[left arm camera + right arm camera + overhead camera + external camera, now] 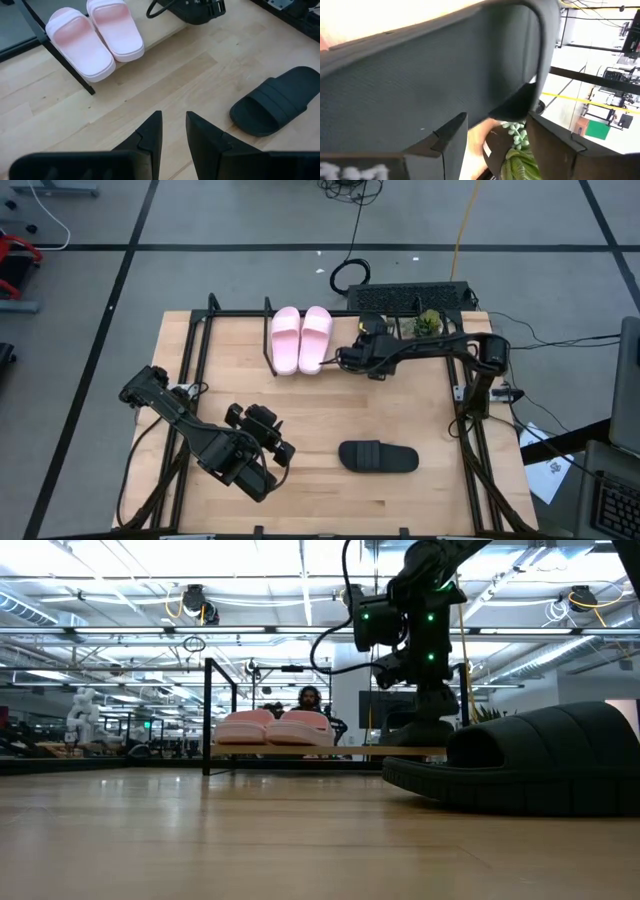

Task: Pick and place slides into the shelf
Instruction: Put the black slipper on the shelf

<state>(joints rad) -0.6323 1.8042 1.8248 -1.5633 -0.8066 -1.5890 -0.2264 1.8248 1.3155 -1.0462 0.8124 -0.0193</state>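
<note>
Pink slides [300, 338] paired on the shelf [240, 314], right gripper [343, 358] beside them open and empty next to a black slide [420, 85], second black slide [378, 457] well off the shelf, left gripper [283, 453] empty, slightly parted.

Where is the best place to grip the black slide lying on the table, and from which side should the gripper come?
Probably the wide strap of the black slide, from above: it lies flat on its sole, apart from other things, so the strap arches up and fingers can close across it.

Pale, smooth wood grain is shown by the surface [320, 490]. A matt, rubbery foam finish is seen on the pink slides [300, 338] and black slide [378, 457]. Thin black metal rod forms the shelf [212, 308].
</note>
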